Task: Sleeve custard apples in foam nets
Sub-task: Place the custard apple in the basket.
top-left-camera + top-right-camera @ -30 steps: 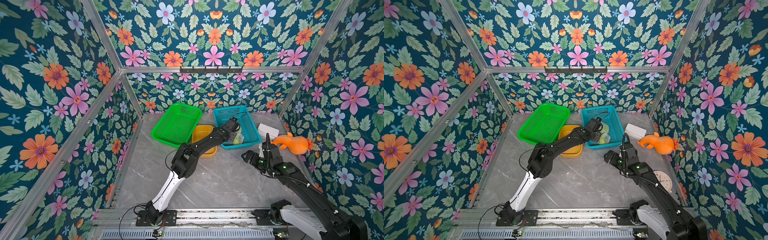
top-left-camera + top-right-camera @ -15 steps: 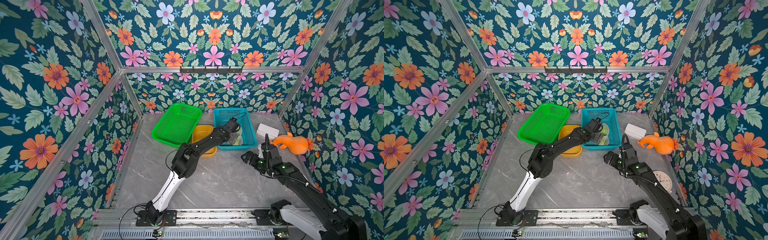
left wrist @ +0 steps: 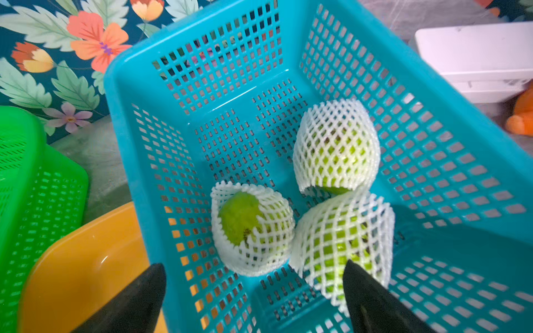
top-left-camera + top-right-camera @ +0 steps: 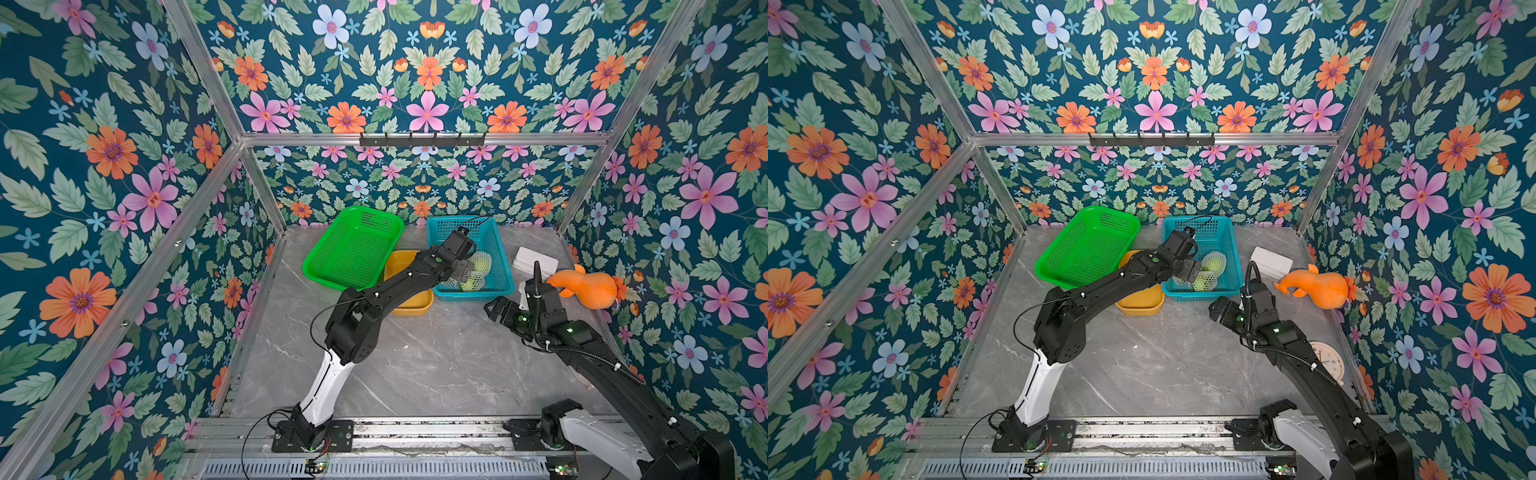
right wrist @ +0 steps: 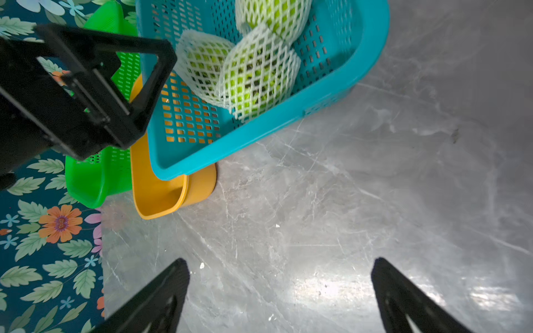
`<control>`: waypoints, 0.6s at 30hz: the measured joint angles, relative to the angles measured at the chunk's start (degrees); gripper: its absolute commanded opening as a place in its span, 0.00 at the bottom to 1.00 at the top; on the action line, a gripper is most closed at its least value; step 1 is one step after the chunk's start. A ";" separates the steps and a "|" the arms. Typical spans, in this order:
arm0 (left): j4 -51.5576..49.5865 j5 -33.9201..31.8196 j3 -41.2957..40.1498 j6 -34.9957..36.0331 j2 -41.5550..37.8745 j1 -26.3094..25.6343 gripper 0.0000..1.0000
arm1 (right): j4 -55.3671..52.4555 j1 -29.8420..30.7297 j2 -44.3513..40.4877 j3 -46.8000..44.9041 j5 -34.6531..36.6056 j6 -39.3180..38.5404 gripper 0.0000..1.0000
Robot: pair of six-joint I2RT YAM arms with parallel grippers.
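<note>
- The right gripper (image 5: 279, 262) is hovering over the bare marble table (image 5: 346, 187), fingers standing wide apart and gripping nothing.
- Only a top view is showing the clock (image 4: 1331, 361), which is lying beside the right arm.
- The yellow tub (image 5: 161, 199) is sitting between the green basket (image 4: 353, 249) and the teal basket (image 3: 135, 121), both overlapping its rim.
- The left gripper (image 3: 253, 266) is hanging over the teal basket's near end, fingers spread apart, clamping nothing.
- The left wrist view is showing all three custard apples (image 3: 242, 219) clustered on the teal basket's floor, each wearing one of the foam nets (image 3: 336, 138). In the top views the gripper is partly hiding them.
- The white box (image 4: 536, 262) and orange gourd toy (image 4: 590, 289) are lying to the teal basket's right.
</note>
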 measured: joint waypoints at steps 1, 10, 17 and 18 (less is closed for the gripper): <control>0.57 -0.13 -0.90 0.00 -1.14 0.00 1.00 | -0.46 0.00 0.00 0.68 0.74 -0.66 0.99; 8.28 -2.67 -13.92 0.00 -13.55 1.44 1.00 | -3.98 -1.42 -0.04 4.76 7.06 -6.23 0.99; 13.53 -3.08 -28.09 -2.38 -26.32 7.61 1.00 | -4.63 -4.68 -0.57 5.20 13.42 -12.46 0.99; 14.71 -3.17 -30.95 -2.75 -28.79 9.14 1.00 | -4.15 -4.96 -0.63 4.61 14.78 -13.68 0.99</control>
